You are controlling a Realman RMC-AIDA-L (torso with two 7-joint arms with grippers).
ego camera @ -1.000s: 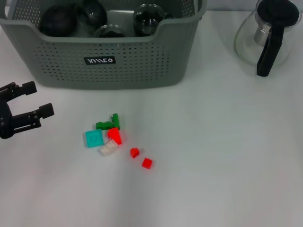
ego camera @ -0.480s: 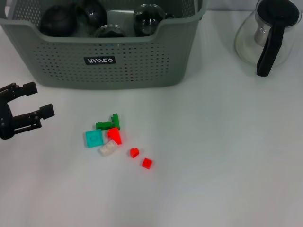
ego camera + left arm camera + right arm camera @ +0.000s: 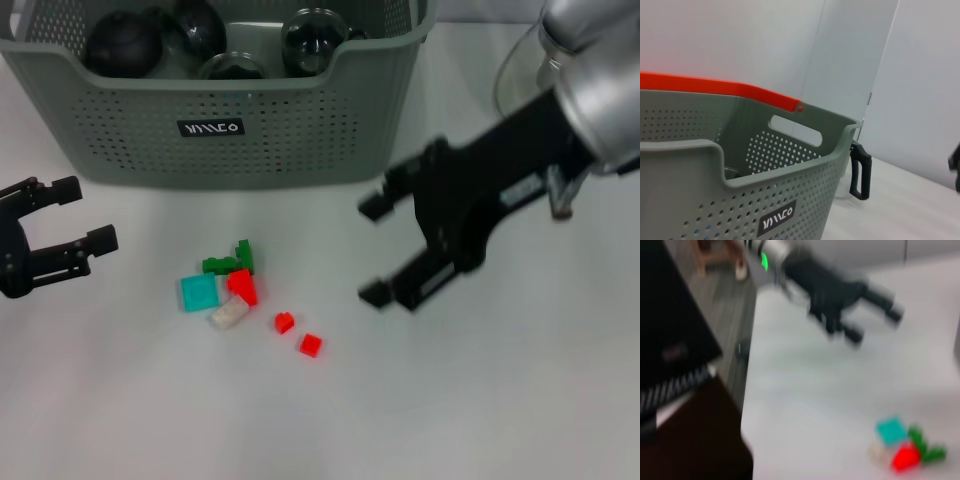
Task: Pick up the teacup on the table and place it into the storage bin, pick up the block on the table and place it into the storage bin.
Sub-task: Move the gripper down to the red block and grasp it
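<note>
Blocks: a small cluster is seen lower left of centre in the head view; a teal block, a green block, a red block and a white block lie touching or just beside one another; two small red blocks lie apart to the lower right of the cluster; none has been lifted.
Storage bin: the storage bin fills the upper left of the head view, above the cluster; dark rounded items, judged to be teacups, are already seen inside; no teacup is seen on the table.
Right gripper: the right gripper is placed at centre right of the head view, right of the blocks and apart from them; its jaws are spread wide and nothing is held.
Left gripper: the left gripper is placed at the left edge of the head view, left of the cluster; its jaws are parted and nothing is held.
Teapot: a glass teapot at upper right is largely hidden by the right arm.
Step in hand: the block pick is judged to be in hand; the teacup part appears done.
Next move: one gripper must be brought down over a single block; the jaws must be set either side of it and then closed; the neighbours lie tight together, so an outlying red block may be the easier choice.
</note>
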